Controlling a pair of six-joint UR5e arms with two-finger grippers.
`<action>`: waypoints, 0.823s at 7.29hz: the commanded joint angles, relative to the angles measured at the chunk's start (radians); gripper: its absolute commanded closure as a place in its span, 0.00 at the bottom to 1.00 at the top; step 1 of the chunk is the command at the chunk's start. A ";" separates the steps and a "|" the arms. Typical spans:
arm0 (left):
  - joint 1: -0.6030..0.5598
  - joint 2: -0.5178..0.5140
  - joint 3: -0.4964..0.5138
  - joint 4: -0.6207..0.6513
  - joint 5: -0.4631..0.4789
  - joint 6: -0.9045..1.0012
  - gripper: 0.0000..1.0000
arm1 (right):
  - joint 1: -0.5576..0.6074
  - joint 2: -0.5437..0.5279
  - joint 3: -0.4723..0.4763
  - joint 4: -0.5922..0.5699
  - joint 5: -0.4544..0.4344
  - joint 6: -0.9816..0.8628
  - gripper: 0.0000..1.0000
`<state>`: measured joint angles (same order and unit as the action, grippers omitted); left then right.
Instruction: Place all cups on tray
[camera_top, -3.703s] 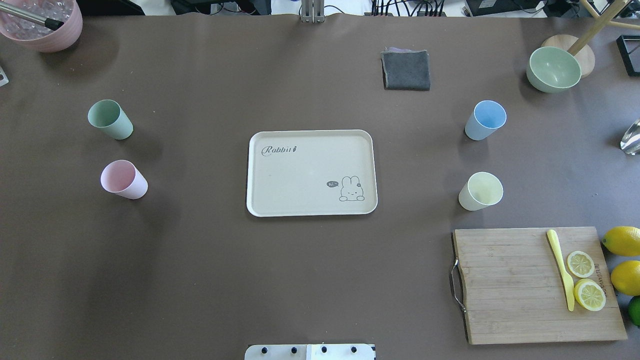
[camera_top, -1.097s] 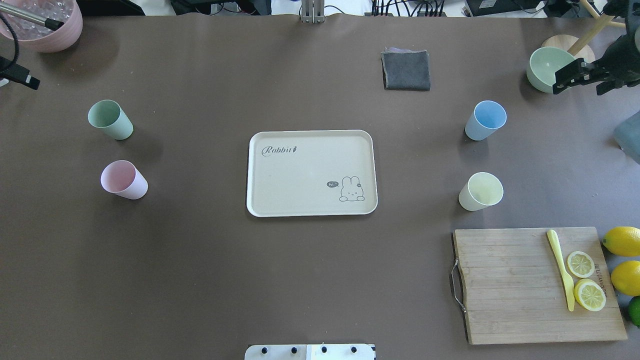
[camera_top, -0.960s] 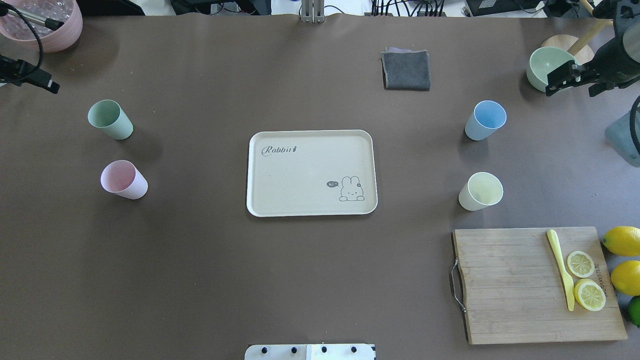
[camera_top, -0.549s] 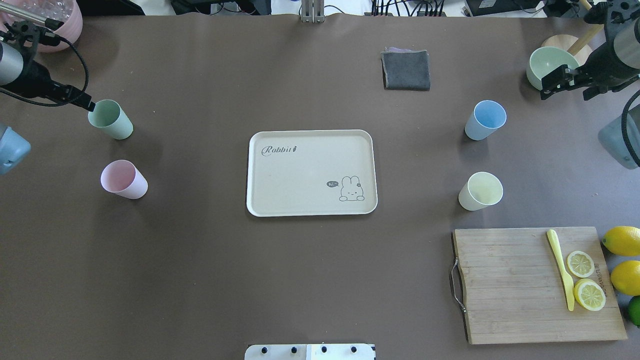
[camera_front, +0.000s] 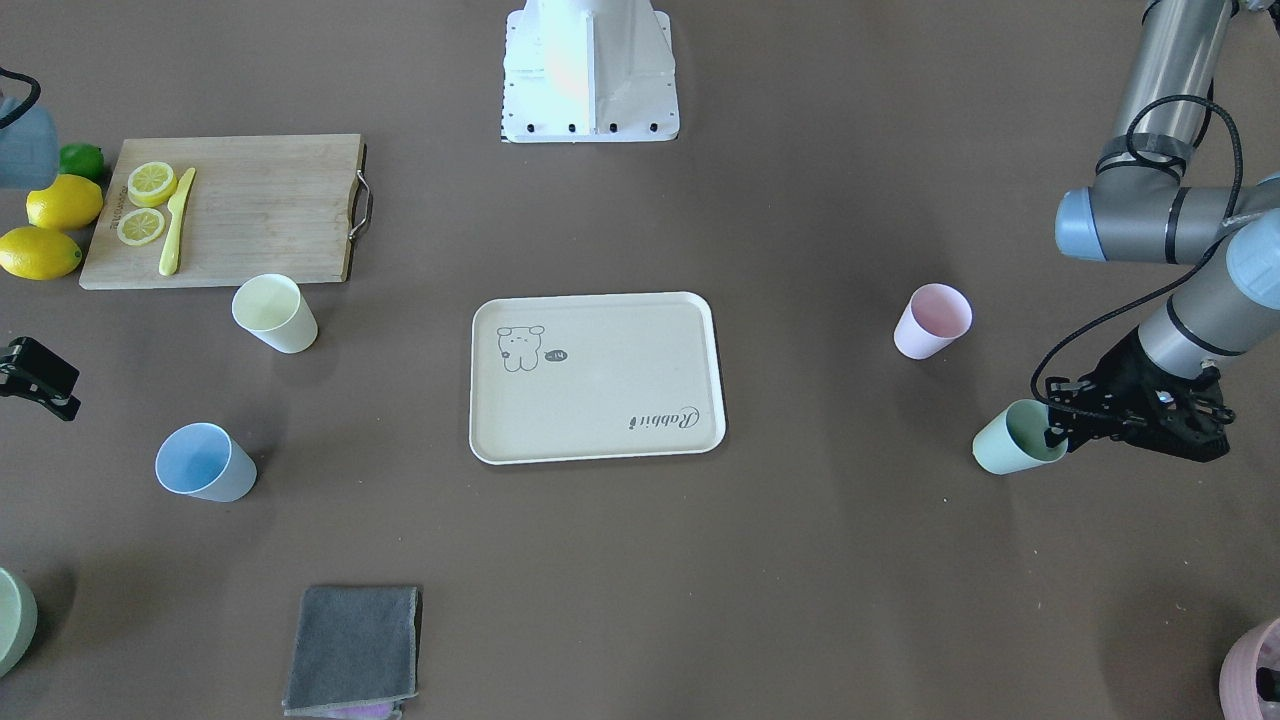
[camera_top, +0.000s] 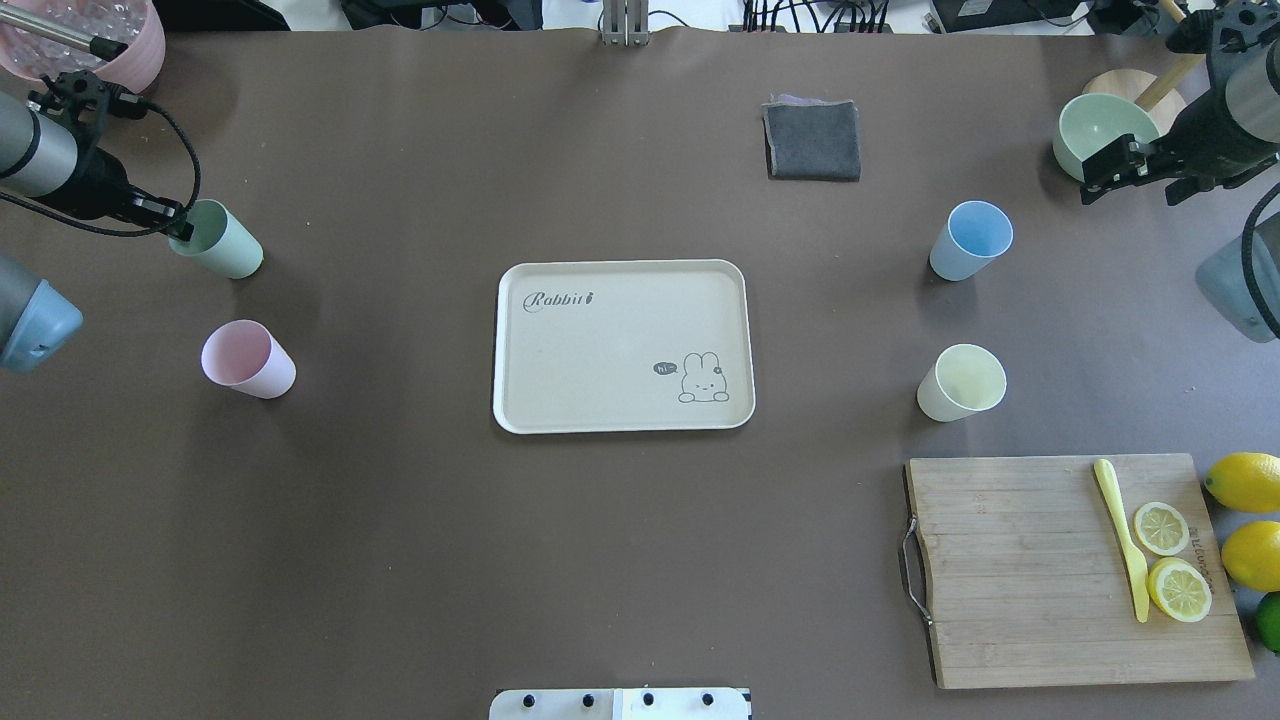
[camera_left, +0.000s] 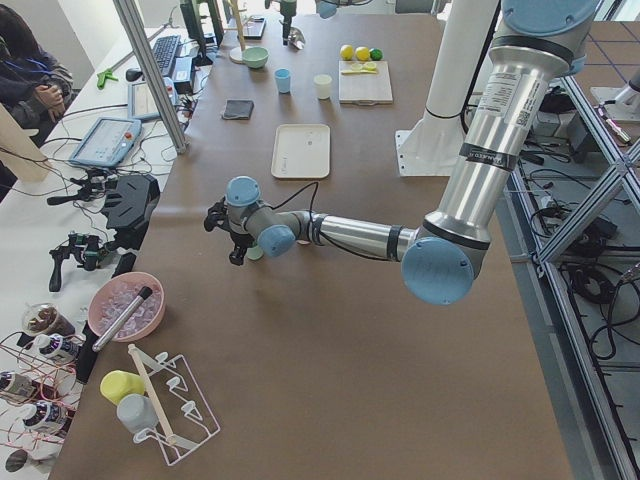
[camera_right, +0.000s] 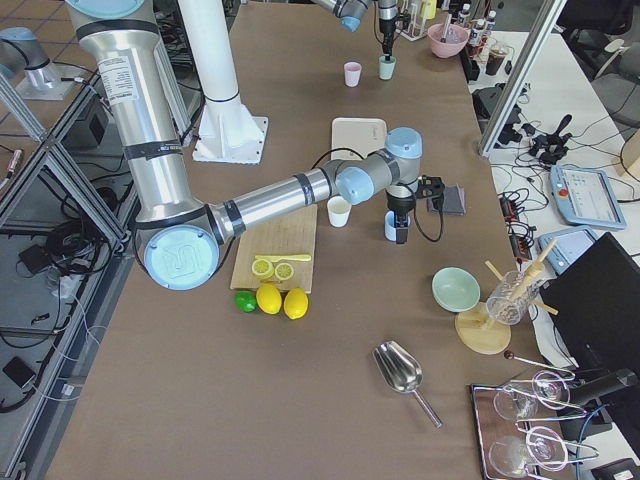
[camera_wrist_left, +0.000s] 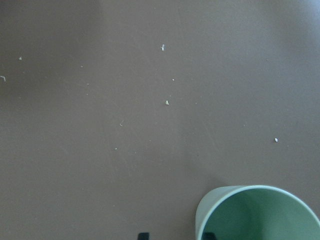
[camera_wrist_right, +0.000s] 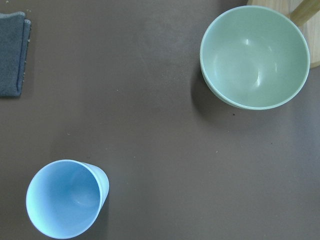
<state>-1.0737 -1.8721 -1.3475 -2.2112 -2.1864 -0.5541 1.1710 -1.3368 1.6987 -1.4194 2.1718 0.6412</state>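
The left gripper (camera_top: 178, 222) is at the green cup (camera_top: 228, 248). Its jaws are closing and straddle the rim, one finger outside the wall and one inside, gripping nothing yet. We judge the main risk to be here: the cup is light and tapered, so a finger that nudges the wall before the jaws close could tip it or push it away. A pinch on the thin rim alone could also let it swing or slip on the way to the tray (camera_top: 497, 340).

The right gripper (camera_top: 1100, 178) hangs near the green bowl (camera_top: 1095, 125), apart from the blue cup (camera_top: 968, 240), and its jaws are open. If both arms carry to the tray together, they could crowd each other.

All four cups stand off the tray, the pink cup (camera_top: 245, 360) and yellow cup (camera_top: 960, 383) among them.

The tray reads "Rabbit", with "hi~" beside the rabbit drawing. The board (camera_top: 1010, 570) carries edge lettering too small to read.
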 joint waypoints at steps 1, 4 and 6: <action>0.008 -0.005 -0.042 -0.025 -0.012 -0.081 1.00 | -0.001 -0.002 -0.001 0.001 -0.001 0.000 0.00; 0.062 -0.102 -0.171 0.120 -0.006 -0.330 1.00 | -0.002 -0.002 -0.013 0.000 0.000 0.000 0.00; 0.197 -0.220 -0.179 0.186 0.092 -0.494 1.00 | -0.007 -0.002 -0.025 0.008 0.000 0.000 0.00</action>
<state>-0.9583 -2.0182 -1.5148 -2.0708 -2.1558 -0.9400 1.1674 -1.3392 1.6814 -1.4173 2.1720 0.6412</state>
